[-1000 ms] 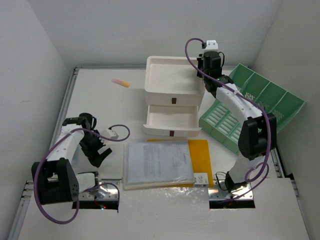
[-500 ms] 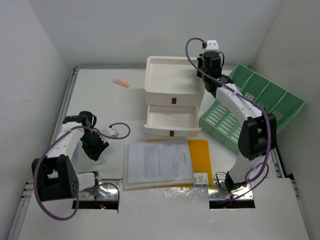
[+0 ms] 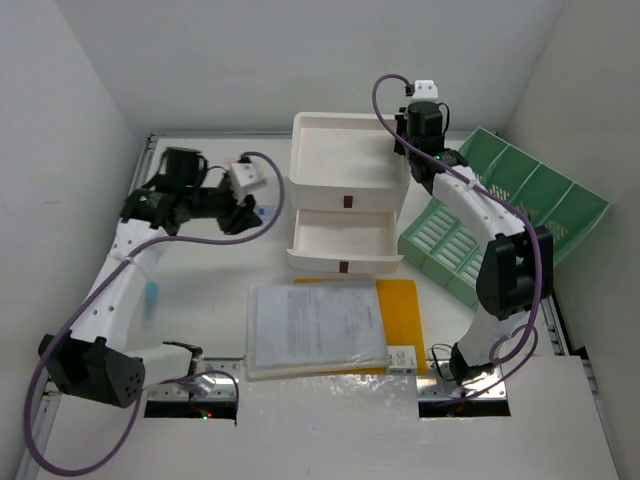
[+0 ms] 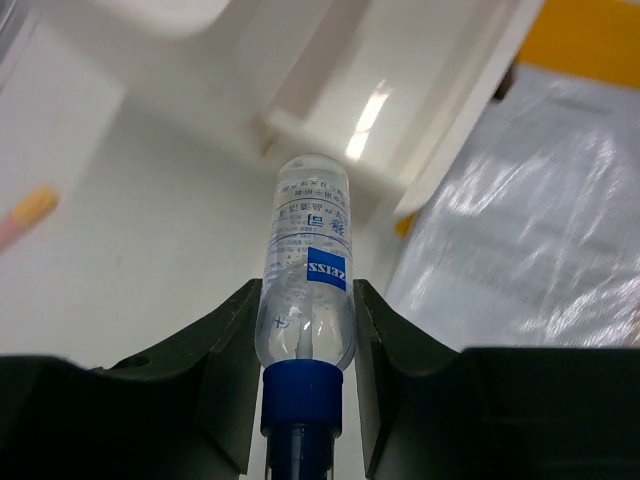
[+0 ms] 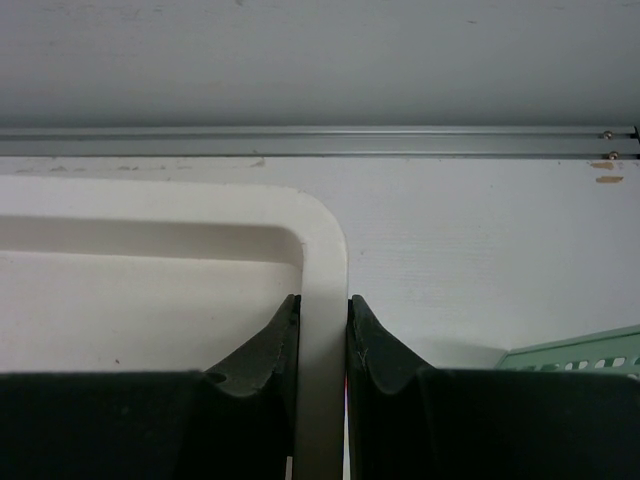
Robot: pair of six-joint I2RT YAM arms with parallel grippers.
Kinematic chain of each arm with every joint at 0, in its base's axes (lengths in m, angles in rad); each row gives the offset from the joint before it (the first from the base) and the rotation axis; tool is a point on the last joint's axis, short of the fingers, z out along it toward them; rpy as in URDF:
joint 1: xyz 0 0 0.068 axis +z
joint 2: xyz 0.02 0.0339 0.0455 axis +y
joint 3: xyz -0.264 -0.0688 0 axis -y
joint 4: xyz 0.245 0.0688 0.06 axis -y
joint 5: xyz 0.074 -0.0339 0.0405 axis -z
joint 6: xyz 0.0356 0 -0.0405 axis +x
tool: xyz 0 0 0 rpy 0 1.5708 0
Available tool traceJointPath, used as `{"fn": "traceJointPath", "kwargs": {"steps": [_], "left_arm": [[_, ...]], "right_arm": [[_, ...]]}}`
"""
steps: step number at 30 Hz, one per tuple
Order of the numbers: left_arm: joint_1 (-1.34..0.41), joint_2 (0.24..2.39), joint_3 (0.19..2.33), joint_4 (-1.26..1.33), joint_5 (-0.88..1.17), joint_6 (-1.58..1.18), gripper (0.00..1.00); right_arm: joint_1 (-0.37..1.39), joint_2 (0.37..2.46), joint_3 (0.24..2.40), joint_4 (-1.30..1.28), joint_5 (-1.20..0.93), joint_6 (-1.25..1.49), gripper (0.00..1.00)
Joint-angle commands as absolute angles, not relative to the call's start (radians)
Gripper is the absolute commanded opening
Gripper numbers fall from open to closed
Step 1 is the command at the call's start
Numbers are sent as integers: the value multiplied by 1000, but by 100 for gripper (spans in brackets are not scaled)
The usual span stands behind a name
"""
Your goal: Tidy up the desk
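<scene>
Nearest the bases: papers [image 3: 315,328] in a clear sleeve, lying over a yellow folder [image 3: 400,305], both resting on the desk [image 3: 215,270] exactly as a second ago.

Further in, on the left: the one real change. A second ago down low beside the papers with jaws spread wide; half a second ago closed there; now raised and swung far across toward the drawer box [image 3: 345,175]. Left gripper [image 4: 307,290] grasping a small clear bottle [image 4: 308,230] with a blue cap, held between both fingers, clear of the desk and pointing at the near left corner of the open drawer [image 3: 343,240]. Judged as pick-up done and carry under way, the open drawer the likely place for it; not yet over the drawer, so no release for now.

Further back: right gripper [image 5: 322,300] clenched on the rim of the drawer box's top tray at its far right corner, unmoved, probably steadying it. Green rack [image 3: 500,215] just beside the box on the right. Left of the box: a small pink-and-orange stick [image 3: 241,165], untouched and probably the next thing to tidy away.
</scene>
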State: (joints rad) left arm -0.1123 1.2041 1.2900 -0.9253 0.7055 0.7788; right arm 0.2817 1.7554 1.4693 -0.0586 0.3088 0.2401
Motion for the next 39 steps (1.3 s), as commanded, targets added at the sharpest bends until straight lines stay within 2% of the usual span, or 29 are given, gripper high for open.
{"fn": "traceJointPath", "kwargs": {"steps": [1,6,12,14,15,16,17,18,26,30,32,33,34,35,36,37,38,39], "left_arm": [[-338,1238,1238,-602,752,532,0],[-523,1374,1203,-295,615,509,0],[-595,1583,1305,-198,620,566,0],[-604,1646,1338,-195,641,598,16],[-615,1679,1359,-202,637,629,44],[-617,1693,1371,-216,627,641,63],[-618,1703,1377,-216,623,644,92],[-618,1707,1382,-212,614,641,100],[-617,1622,1506,-330,548,655,100],[-626,1556,1561,-473,581,644,100],[-640,1499,1543,-526,586,647,91],[-652,1476,1526,-547,578,649,87],[-673,1454,1502,-586,560,653,78],[-686,1419,1456,-610,548,658,54],[-708,1411,1434,-673,529,681,43],[-719,1402,1381,-693,514,684,26],[-732,1402,1344,-704,491,681,19],[-761,1405,1257,-701,444,678,9]], "right_arm": [[290,1779,1497,-127,210,247,3],[291,1773,1483,-114,210,255,3],[290,1772,1482,-126,221,258,3],[290,1775,1480,-129,229,252,3],[290,1775,1479,-136,233,253,2],[290,1776,1480,-138,238,250,3],[291,1778,1480,-143,238,250,3],[291,1779,1482,-146,239,250,3],[291,1815,1509,-169,238,249,3],[291,1827,1519,-173,248,248,3],[291,1842,1534,-192,261,244,3],[290,1847,1543,-196,261,242,3],[291,1853,1560,-207,264,242,3],[291,1864,1571,-215,268,242,3],[290,1870,1589,-227,282,244,3],[290,1874,1598,-232,293,247,3],[291,1885,1604,-239,301,259,3],[291,1888,1618,-253,316,276,1]]}}
